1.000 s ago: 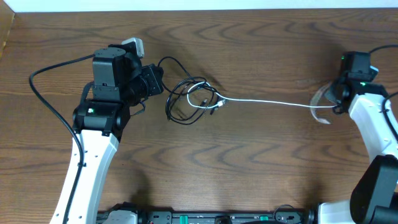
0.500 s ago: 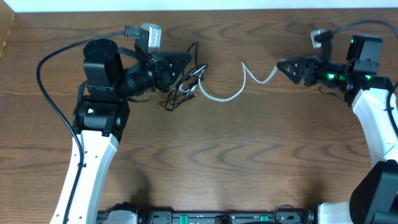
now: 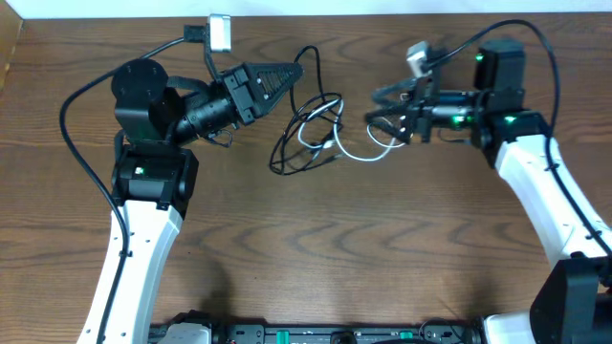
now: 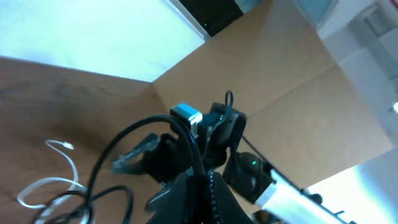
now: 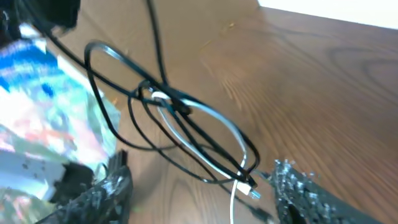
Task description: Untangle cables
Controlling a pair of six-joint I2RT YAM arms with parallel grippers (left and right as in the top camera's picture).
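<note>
The cables hang as a loose tangle from my left gripper above the wooden table: the black cable (image 3: 304, 143) in several loops, the white cable (image 3: 356, 153) curling out to its right. My left gripper (image 3: 290, 71) is shut on a strand of the black cable (image 4: 186, 134), which arcs up out of its fingers (image 4: 214, 196). My right gripper (image 3: 384, 113) hovers just right of the tangle, open. In the right wrist view the black loops (image 5: 177, 121) and the white plug end (image 5: 251, 185) sit between its spread fingers (image 5: 298, 193), untouched. The right gripper (image 5: 202, 177) holds nothing.
Thick black robot wires (image 3: 81, 91) run along the left arm. The right arm (image 3: 535, 182) reaches in from the right. A white strip (image 3: 382, 8) borders the table's far edge.
My right gripper has let go of the white cable, opened, and swung left up to the tangle. The white cable went slack. My left gripper moved up and right with the black strand.
</note>
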